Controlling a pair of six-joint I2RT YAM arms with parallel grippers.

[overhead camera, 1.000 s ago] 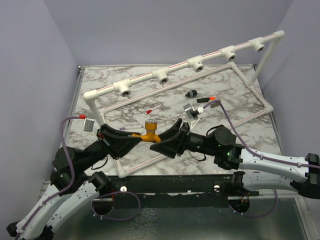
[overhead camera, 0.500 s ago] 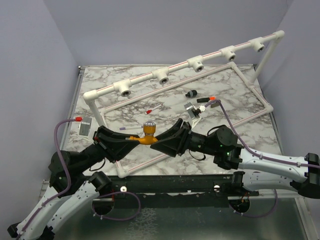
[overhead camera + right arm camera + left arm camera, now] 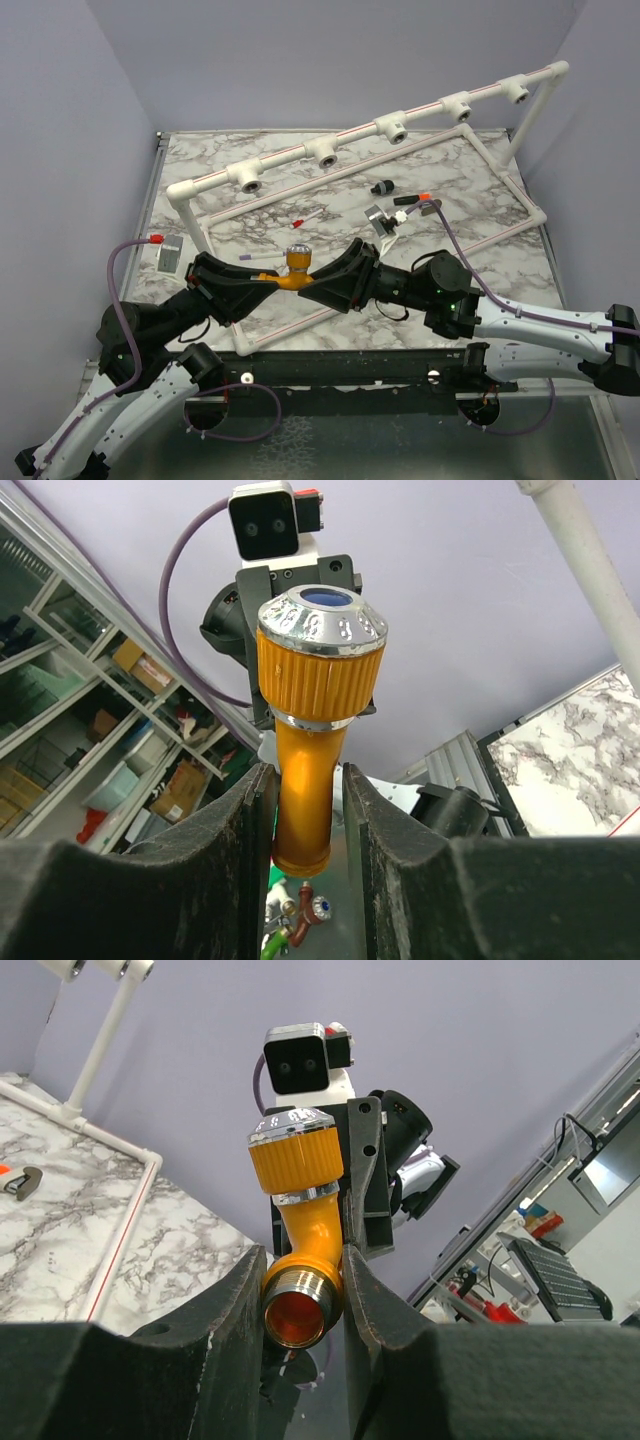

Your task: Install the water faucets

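Observation:
A mustard-orange faucet [image 3: 296, 268] with a ribbed knob and silver cap is held above the table's near middle, between both grippers. My left gripper [image 3: 272, 283] is shut on its threaded brass end, which is pinched between both fingers in the left wrist view [image 3: 303, 1270]; the faucet [image 3: 300, 1210] rises from there. My right gripper [image 3: 312, 285] meets it from the right. In the right wrist view the right gripper [image 3: 307, 780] has its jaws on either side of the faucet's straight stem [image 3: 305, 800], with a thin gap on one side.
A white pipe frame lies on the marble table, with a raised rail of tee sockets [image 3: 325, 152] across the back. Loose parts lie mid-table: a black piece [image 3: 380, 187], a white red-tipped stick [image 3: 308, 216], a silver-grey part [image 3: 380, 218]. The grey block [image 3: 170, 256] at the left is my left arm's wrist camera.
My left arm has shifted only slightly, and the faucet is about where it was. My right gripper has partly closed, so its jaws now flank the stem. Little has moved in the last half second.

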